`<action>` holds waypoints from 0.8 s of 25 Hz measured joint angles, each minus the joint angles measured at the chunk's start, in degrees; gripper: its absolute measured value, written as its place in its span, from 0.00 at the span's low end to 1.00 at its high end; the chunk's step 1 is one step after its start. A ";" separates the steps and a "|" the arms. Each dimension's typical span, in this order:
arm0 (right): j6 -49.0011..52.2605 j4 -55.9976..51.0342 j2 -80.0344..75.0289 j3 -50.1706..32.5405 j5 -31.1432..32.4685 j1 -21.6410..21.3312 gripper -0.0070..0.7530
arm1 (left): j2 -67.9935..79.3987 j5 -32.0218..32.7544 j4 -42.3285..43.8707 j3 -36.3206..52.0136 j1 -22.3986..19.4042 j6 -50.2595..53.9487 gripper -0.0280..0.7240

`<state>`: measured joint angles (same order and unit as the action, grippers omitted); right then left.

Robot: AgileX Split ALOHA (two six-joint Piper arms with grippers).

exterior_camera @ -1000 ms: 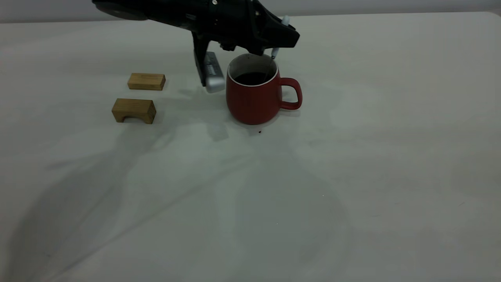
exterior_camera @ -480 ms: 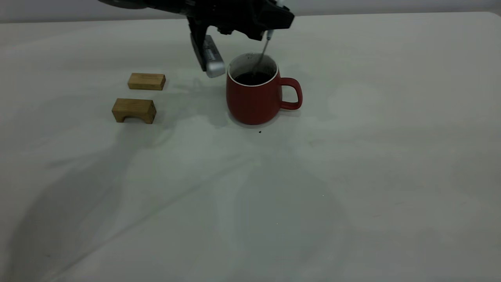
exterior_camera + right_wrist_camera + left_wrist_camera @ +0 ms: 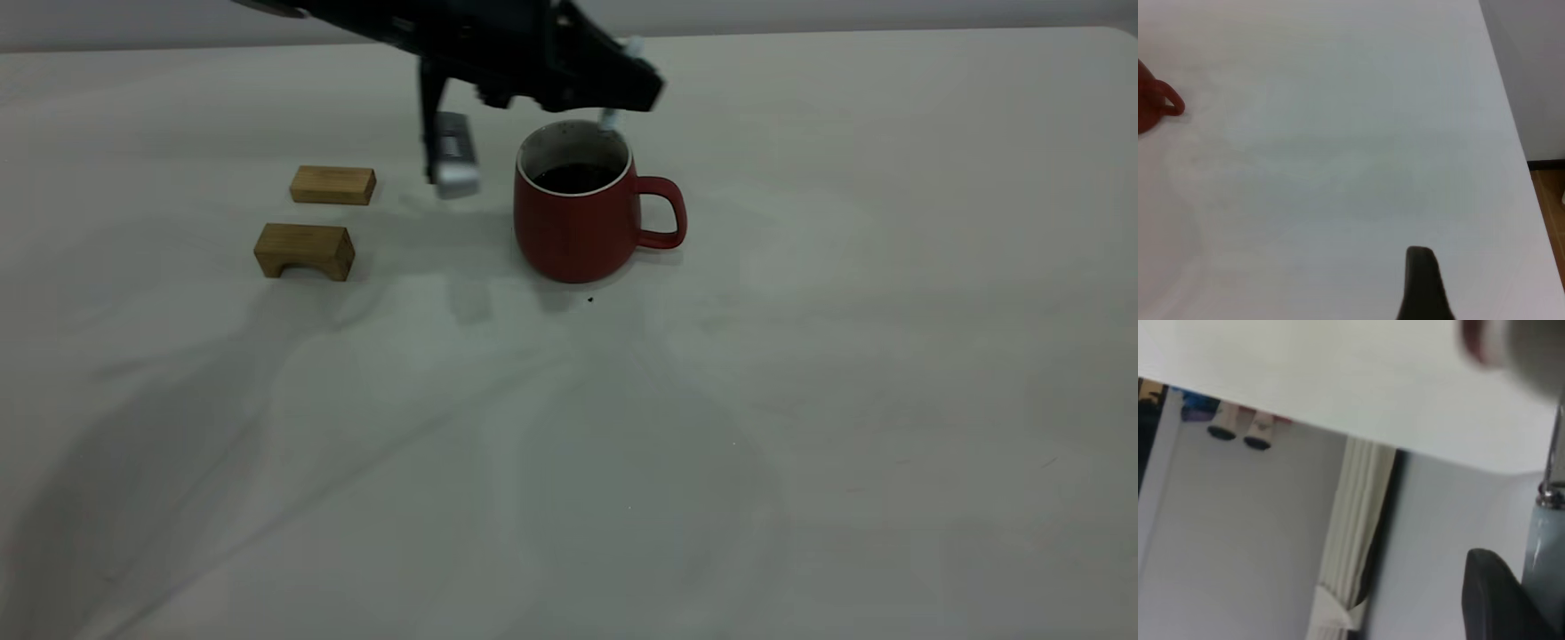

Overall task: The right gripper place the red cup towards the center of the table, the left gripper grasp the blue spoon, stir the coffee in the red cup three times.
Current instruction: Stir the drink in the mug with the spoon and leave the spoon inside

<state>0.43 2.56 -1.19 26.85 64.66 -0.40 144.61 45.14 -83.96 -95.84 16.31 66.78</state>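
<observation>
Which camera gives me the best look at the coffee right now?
The exterior view: the coffee shows as a dark round surface inside the red cup. The left wrist view catches only a blurred bit of the cup's rim, and the right wrist view only its handle side; neither shows the liquid.

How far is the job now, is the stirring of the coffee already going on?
Done: the red cup stands upright mid-table with coffee inside. In hand: the left gripper holds the blue spoon over the cup's rim; the bowl is not visible, so contact with the coffee is unclear. Left: any remaining stirs cannot be counted here. The right gripper is away from the cup.
</observation>
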 joint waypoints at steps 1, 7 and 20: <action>0.00 0.00 0.00 0.00 0.00 0.00 0.75 | 0.00 -0.91 0.06 0.00 -0.45 -0.33 0.23; 0.05 0.00 0.00 0.00 0.00 0.00 0.75 | -0.11 -7.39 -5.94 -0.02 0.55 -10.00 0.23; 0.02 0.00 0.00 0.00 0.00 0.00 0.75 | -0.16 1.68 -5.91 -0.02 2.68 -11.77 0.23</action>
<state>0.45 2.56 -1.19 26.85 64.66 -0.40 144.44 46.82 -89.87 -95.86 18.99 55.01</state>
